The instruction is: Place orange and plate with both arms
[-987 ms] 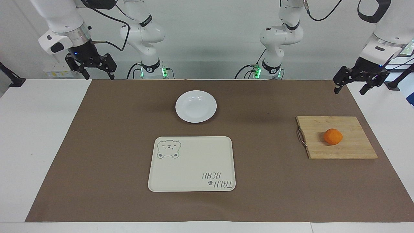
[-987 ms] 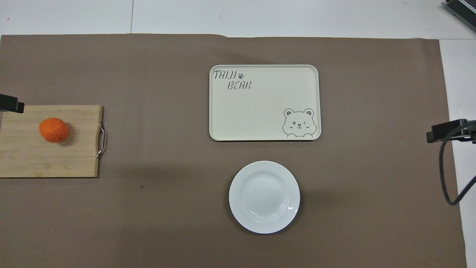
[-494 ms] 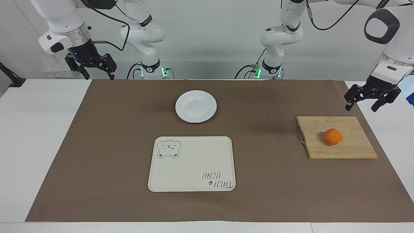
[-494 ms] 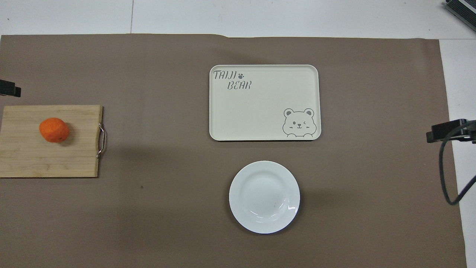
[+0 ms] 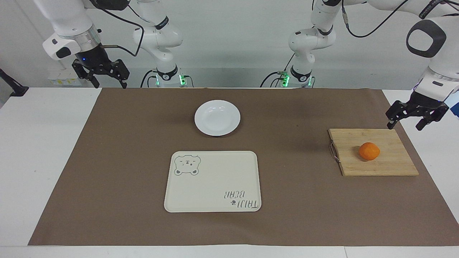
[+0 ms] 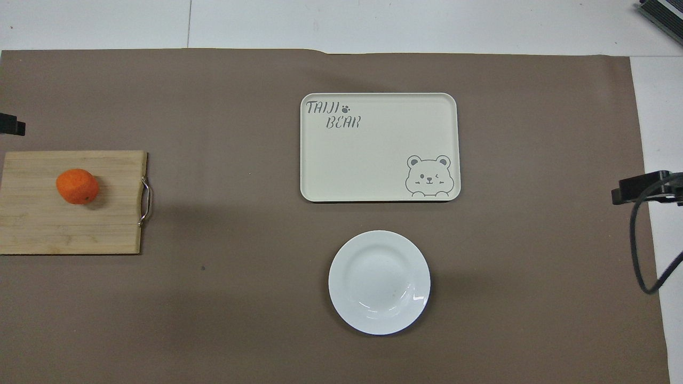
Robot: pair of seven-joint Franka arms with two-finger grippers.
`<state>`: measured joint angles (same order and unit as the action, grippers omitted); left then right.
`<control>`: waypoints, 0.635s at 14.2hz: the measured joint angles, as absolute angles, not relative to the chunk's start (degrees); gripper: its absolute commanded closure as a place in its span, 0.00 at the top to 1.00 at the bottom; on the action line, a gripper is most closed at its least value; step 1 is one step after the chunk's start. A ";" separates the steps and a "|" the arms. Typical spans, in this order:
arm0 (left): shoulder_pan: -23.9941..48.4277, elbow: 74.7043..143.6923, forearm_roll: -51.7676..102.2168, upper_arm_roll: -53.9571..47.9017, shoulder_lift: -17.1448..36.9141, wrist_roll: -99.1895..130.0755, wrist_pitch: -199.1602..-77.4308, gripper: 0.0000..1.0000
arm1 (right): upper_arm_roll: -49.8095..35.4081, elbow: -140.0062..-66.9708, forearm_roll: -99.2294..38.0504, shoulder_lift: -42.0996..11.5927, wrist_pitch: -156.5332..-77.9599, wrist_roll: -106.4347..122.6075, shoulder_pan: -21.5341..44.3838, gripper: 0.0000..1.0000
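Tabletop [image 5: 36, 161]: brown mat [image 5: 304, 215]. Cream tray [image 5: 211, 186] lower centre; plate [image 5: 217, 118] above it. Cutting board [image 5: 373, 152] at frame right carries orange [image 5: 369, 151]. Left hand [image 5: 409, 126] open, empty, above the board's upper right corner. Right hand [image 5: 107, 85] open, empty, upper left.

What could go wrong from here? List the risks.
1. The orange is round and sits loose on the cutting board; a nudge from the left gripper, now up over the table at the board's corner, jaws open, could roll it off.
2. The plate lies flat on the brown mat, so the waiting right gripper may slip on its glossy rim.
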<state>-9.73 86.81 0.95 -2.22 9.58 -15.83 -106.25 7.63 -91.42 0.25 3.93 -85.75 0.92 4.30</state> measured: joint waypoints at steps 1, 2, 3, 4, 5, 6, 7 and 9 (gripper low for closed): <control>-9.87 86.85 0.95 -2.22 10.31 -15.91 -106.55 1.00 | 7.63 -91.42 0.25 3.93 -85.75 0.92 4.30 1.00; -10.00 86.93 0.95 -2.23 11.07 -16.19 -106.93 1.00 | 7.63 -91.42 0.25 3.93 -85.75 0.92 4.30 1.00; -10.12 87.20 0.95 -2.21 11.99 -16.68 -107.63 1.00 | 7.63 -91.42 0.25 3.93 -85.75 0.92 4.30 1.00; -10.31 87.95 0.95 -2.18 13.01 -17.03 -108.70 1.00 | 7.63 -91.42 0.25 3.93 -85.75 0.92 4.30 1.00; -10.63 89.39 0.95 -2.17 13.83 -17.41 -109.88 1.00 | 7.63 -91.42 0.25 3.93 -85.75 0.92 4.30 1.00; -10.96 93.23 0.95 -2.20 14.61 -18.61 -113.16 1.00 | 7.63 -91.42 0.25 3.93 -85.75 0.92 4.30 1.00; -11.09 96.93 0.95 -2.19 15.00 -19.70 -116.86 1.00 | 7.63 -91.42 0.25 3.93 -85.75 0.92 4.30 1.00; -11.46 103.30 0.95 -2.22 15.36 -21.88 -122.85 1.00 | 7.63 -91.42 0.25 3.93 -85.75 0.92 4.30 1.00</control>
<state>-11.46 103.30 0.95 -2.22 15.36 -21.88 -122.85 7.63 -91.42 0.25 3.93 -85.75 0.92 4.30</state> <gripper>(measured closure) 0.000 0.000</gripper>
